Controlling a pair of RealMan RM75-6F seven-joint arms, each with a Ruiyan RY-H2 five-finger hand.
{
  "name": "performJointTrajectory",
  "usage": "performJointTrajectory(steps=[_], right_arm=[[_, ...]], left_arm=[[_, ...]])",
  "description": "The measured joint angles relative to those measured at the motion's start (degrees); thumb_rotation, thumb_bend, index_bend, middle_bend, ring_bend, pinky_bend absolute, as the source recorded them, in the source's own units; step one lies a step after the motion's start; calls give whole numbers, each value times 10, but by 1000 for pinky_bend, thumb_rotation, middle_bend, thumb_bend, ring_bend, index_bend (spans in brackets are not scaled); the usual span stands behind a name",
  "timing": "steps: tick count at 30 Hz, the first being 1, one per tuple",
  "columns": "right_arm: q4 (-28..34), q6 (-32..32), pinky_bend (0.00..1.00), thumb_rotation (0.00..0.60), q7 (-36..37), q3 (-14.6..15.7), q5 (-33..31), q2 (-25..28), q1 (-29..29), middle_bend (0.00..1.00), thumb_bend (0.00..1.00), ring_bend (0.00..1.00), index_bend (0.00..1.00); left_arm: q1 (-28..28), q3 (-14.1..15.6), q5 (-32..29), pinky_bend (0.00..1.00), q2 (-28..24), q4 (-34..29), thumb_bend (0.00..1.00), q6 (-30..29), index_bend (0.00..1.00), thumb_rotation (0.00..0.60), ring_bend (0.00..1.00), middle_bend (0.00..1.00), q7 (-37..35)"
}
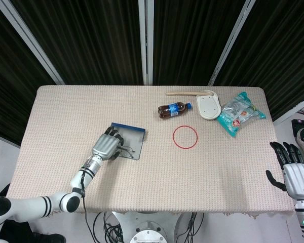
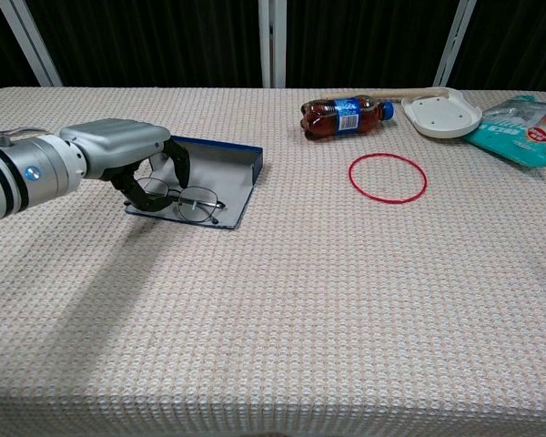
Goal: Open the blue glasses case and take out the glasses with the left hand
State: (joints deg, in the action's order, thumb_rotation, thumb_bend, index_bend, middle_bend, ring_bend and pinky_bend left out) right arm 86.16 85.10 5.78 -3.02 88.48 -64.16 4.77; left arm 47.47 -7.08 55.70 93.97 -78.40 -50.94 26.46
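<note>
The blue glasses case lies open and flat on the left half of the table. The thin wire glasses rest on its near part. My left hand sits low over the case's left end, with fingers and thumb curled around the left rim of the glasses. That lens is partly hidden by the fingers. My right hand hangs off the table's right edge, fingers apart and holding nothing; the chest view does not show it.
A cola bottle lies behind a red ring. A white dish with a wooden handle and a teal snack bag sit at the far right.
</note>
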Motion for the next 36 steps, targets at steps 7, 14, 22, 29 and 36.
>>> performJointTrajectory(steps=[7, 14, 22, 29, 36], right_arm=[[3, 1, 0, 600, -2, 0, -1, 2, -1, 111, 290, 0, 0], [2, 1, 0, 600, -1, 1, -2, 2, -2, 111, 290, 0, 0], [5, 3, 0, 600, -3, 2, -2, 3, -3, 111, 290, 0, 0], [5, 5, 0, 600, -3, 2, 0, 3, -4, 111, 290, 0, 0], [2, 9, 0, 600, 2, 2, 0, 3, -6, 111, 290, 0, 0]], left_arm=[[6, 1, -8, 0, 5, 6, 362, 7, 448, 600, 110, 285, 15], [7, 3, -21, 0, 10, 13, 384, 11, 499, 600, 110, 294, 21], [3, 0, -11, 0, 20, 30, 548, 13, 596, 600, 110, 346, -5], [-8, 2, 9, 0, 17, 25, 599, 1, 670, 600, 111, 359, -23], [-39, 11, 47, 0, -4, -12, 615, -51, 721, 600, 111, 359, -46]])
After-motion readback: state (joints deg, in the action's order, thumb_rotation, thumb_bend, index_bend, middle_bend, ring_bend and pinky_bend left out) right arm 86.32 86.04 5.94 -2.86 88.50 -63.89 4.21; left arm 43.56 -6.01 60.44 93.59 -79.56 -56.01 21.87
